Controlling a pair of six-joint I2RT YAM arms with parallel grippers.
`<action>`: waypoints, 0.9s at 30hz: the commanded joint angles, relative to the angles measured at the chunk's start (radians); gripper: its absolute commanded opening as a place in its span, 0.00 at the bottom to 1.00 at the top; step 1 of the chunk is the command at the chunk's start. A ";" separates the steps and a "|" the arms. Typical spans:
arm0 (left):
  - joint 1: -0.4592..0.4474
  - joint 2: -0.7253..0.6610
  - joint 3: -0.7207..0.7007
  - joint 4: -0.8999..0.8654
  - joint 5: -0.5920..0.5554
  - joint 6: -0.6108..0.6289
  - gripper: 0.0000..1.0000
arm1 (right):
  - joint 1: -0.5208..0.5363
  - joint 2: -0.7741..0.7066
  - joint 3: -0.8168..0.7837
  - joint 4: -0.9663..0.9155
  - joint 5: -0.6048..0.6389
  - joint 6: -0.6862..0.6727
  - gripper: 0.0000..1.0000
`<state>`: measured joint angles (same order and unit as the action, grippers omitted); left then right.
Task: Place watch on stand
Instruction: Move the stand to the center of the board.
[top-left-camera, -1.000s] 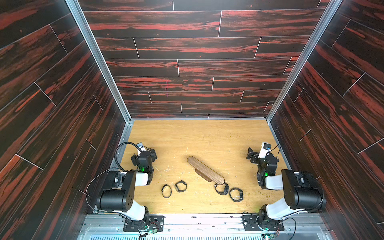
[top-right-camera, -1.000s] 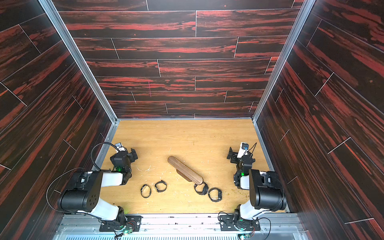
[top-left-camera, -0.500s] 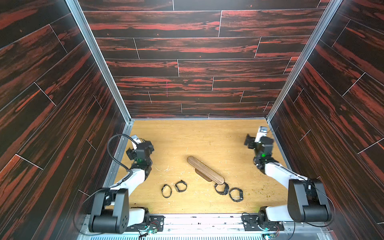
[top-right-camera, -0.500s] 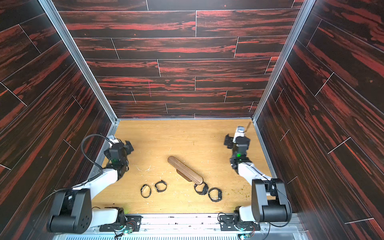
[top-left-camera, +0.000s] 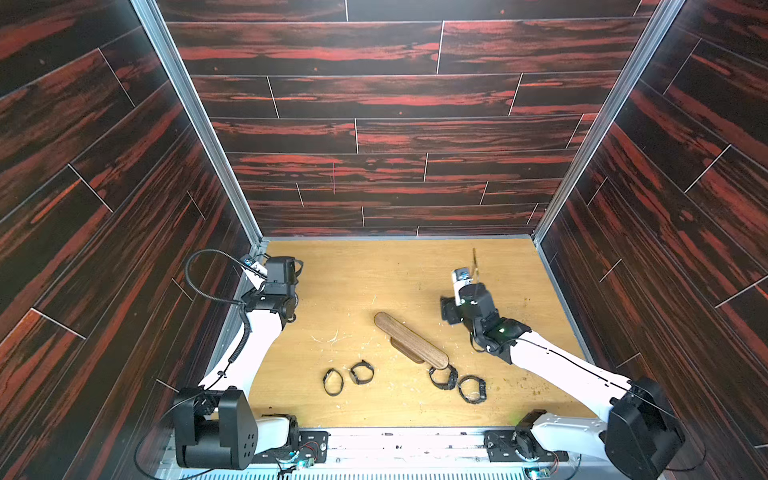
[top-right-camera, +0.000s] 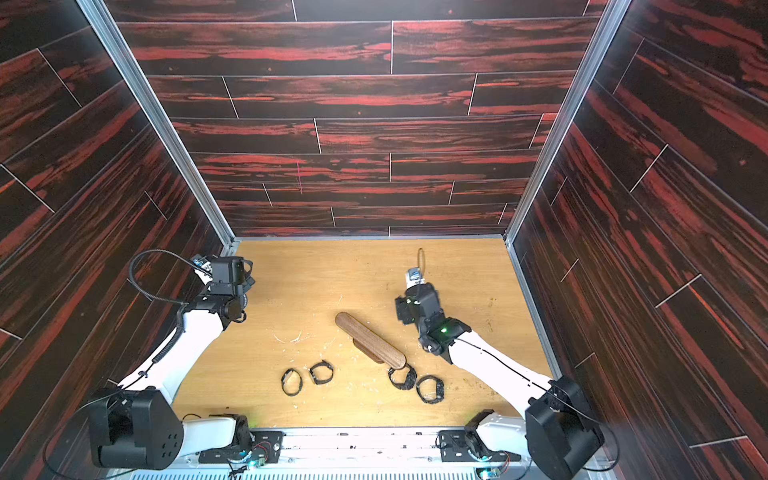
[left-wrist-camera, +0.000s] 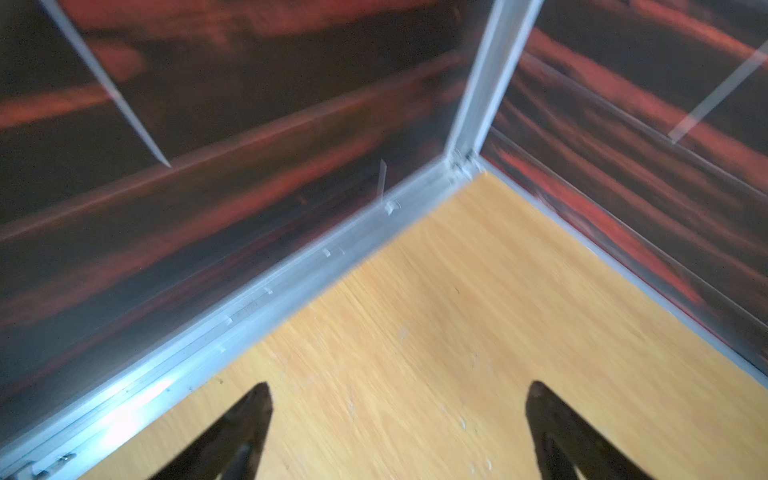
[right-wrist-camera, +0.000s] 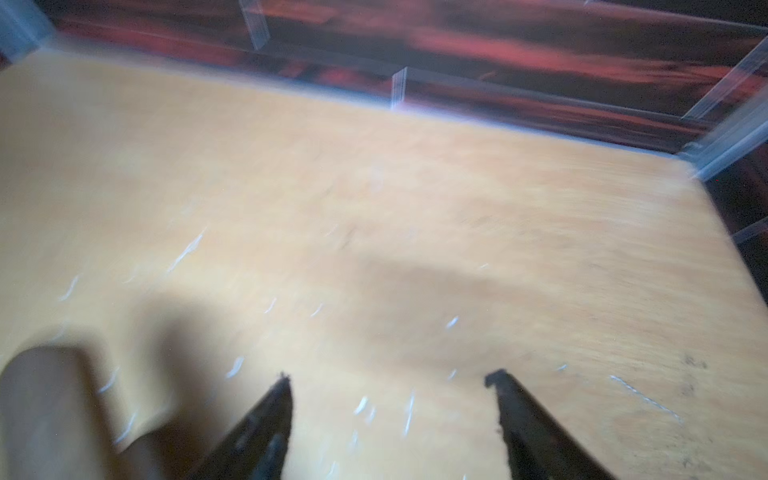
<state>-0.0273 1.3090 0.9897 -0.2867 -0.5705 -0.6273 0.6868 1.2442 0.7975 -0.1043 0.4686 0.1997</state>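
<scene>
The stand (top-left-camera: 411, 340) lay slantwise near the middle of the wooden table (top-left-camera: 374, 270), its far end pointing left and its near end right. Four watches rested on the table: two (top-left-camera: 333, 381) (top-left-camera: 362, 372) side by side to the near left of the stand, one (top-left-camera: 443, 377) touching the stand's near end, and another (top-left-camera: 471, 389) just right of that. The left gripper (left-wrist-camera: 399, 432) hung by the far left corner, fingers spread with nothing between them. The right gripper (right-wrist-camera: 388, 419) hovered just right of the stand's far end, fingers apart and empty; that view was blurred
</scene>
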 joint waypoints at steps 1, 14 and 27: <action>0.000 -0.017 0.009 -0.048 0.189 0.002 0.84 | 0.051 -0.061 0.028 -0.198 -0.116 0.080 0.53; -0.027 0.033 0.003 -0.035 0.556 -0.080 0.56 | 0.247 -0.203 -0.011 -0.419 -0.401 0.230 0.00; -0.156 0.135 -0.035 0.042 0.621 -0.180 0.58 | 0.374 -0.023 -0.033 -0.376 -0.470 0.296 0.00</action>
<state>-0.1673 1.4281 0.9730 -0.2680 0.0216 -0.7677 1.0554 1.1988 0.7765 -0.4854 0.0055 0.4599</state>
